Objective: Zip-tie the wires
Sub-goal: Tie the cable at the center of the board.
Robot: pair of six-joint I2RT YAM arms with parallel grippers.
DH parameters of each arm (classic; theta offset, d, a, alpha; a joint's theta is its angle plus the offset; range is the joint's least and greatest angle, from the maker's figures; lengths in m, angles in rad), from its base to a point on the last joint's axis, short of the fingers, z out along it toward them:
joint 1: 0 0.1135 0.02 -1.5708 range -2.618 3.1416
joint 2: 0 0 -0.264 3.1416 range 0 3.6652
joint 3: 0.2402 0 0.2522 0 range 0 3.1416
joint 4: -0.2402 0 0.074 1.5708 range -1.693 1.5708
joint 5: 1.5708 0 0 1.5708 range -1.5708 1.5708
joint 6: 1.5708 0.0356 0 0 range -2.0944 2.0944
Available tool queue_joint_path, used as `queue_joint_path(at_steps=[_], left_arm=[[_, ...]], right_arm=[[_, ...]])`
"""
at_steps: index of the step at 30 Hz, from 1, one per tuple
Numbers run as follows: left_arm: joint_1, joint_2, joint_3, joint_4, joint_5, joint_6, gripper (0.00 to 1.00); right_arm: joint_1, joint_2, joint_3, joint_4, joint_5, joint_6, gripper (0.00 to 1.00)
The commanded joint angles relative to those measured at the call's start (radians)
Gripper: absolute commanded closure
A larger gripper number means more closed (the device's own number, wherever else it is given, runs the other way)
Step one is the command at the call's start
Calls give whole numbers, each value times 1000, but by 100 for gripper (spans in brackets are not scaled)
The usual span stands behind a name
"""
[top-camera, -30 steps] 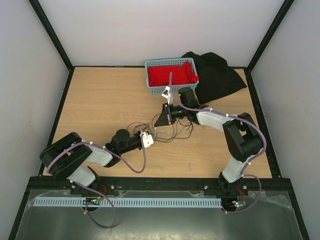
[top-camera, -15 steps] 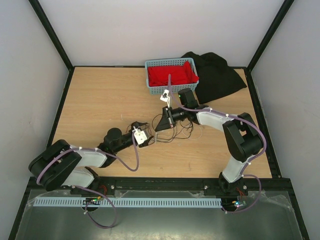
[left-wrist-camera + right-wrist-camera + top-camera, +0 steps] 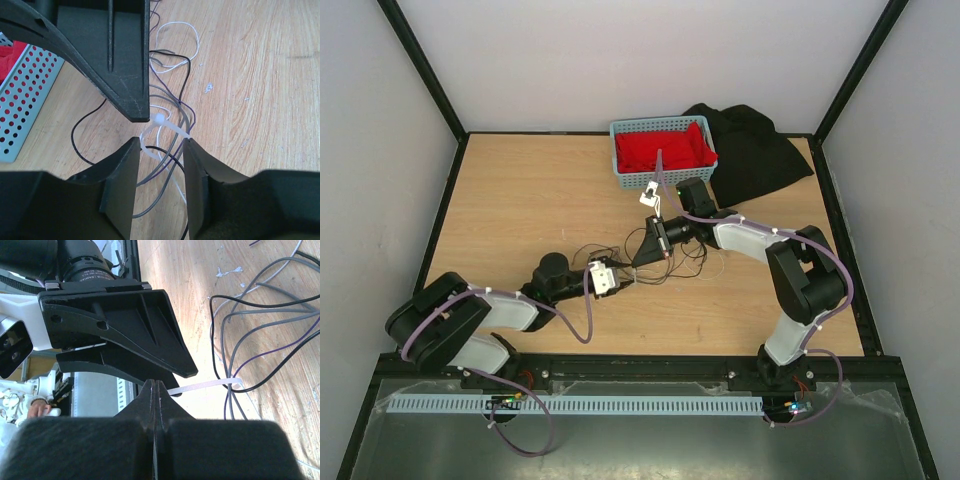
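Wires | thin black, grey, white loops (tangled) | zip tie white

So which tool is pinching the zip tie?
The right tool: it's shut on the tail of the zip tie. The left tool is open, the tie's loop between its fingers.

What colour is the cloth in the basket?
The cloth is red, in a light blue basket; the top view shows it best.

We see black, white and purple wires, a white zip tie, a blue holey basket, red cloth, and a stripy tan wood surface.
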State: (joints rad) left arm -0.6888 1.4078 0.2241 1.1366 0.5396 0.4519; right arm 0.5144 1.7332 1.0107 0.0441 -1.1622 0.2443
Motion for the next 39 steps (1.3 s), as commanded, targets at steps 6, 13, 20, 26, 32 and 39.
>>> queue_joint_path(at_steps=[6, 13, 20, 26, 32, 39], left_arm=[[6, 11, 28, 31, 39, 14, 63], [10, 18, 30, 36, 12, 46, 87], [15, 0, 30, 38, 9, 34, 73], [15, 6, 53, 43, 17, 26, 64], [16, 34, 86, 53, 58, 7, 64], [4, 60, 90, 77, 95, -30, 67]], right_arm=[[-4, -46, 0, -37, -48, -22, 100], [-3, -58, -4, -43, -38, -23, 100], [-1, -59, -6, -44, -36, -23, 100], [3, -61, -8, -43, -36, -23, 100], [6, -62, -6, -43, -34, -23, 100], [7, -65, -1, -26, -6, -10, 100]])
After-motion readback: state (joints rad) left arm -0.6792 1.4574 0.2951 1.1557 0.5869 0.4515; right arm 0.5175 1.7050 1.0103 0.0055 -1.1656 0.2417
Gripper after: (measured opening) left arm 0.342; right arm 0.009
